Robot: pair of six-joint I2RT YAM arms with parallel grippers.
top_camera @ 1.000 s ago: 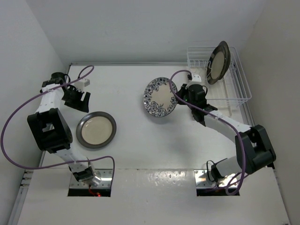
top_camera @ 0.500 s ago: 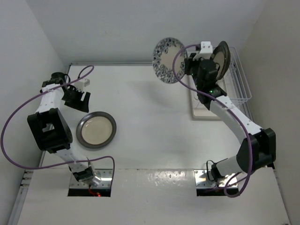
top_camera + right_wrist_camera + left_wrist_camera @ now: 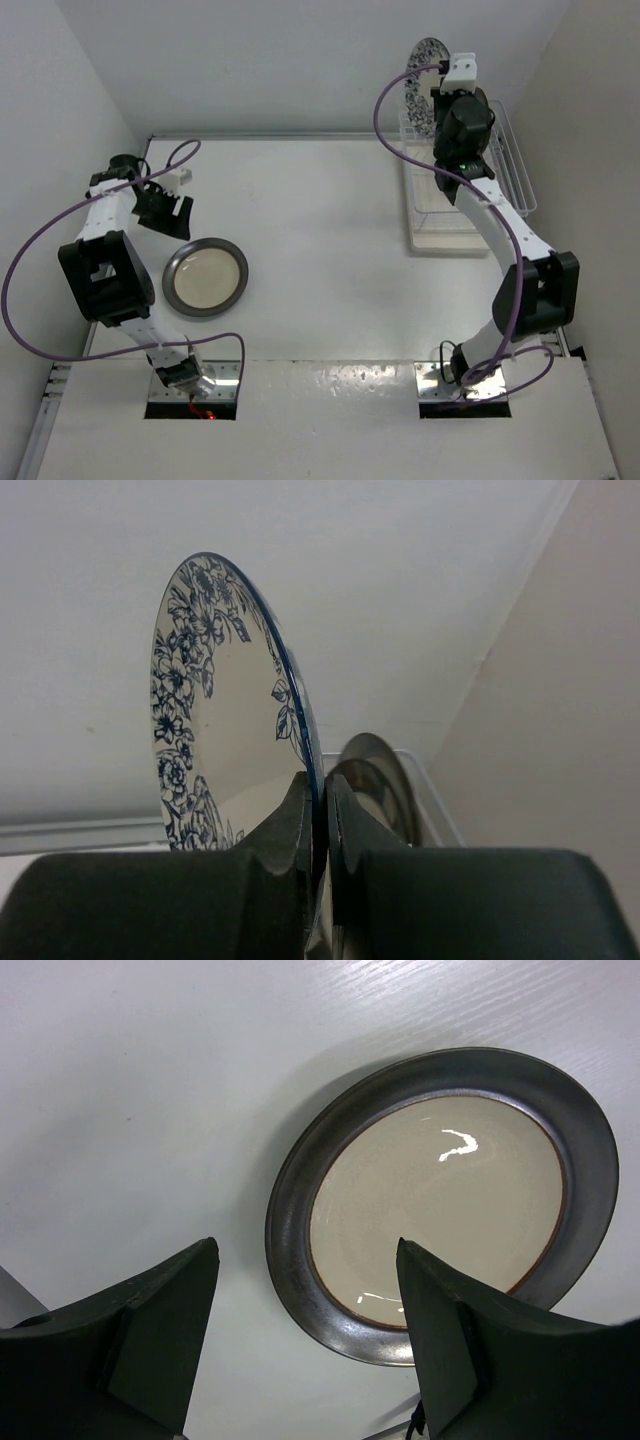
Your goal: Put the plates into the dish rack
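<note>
Holding the floral plate (image 3: 215, 730) on its edge, the right gripper (image 3: 318, 810) has both fingers pressed on the lower rim, one on each face. In the top view this plate stands upright in the air above the far end of the dish rack (image 3: 512, 185). Just behind it, the right wrist view shows a dark-rimmed plate (image 3: 385, 780) standing beside a white wire of the rack. The left gripper (image 3: 165, 208) is spread wide and holds nothing. It hangs over the table (image 3: 320, 250), near the cream plate (image 3: 440, 1210), which lies flat on the left side, well apart from the rack.
</note>
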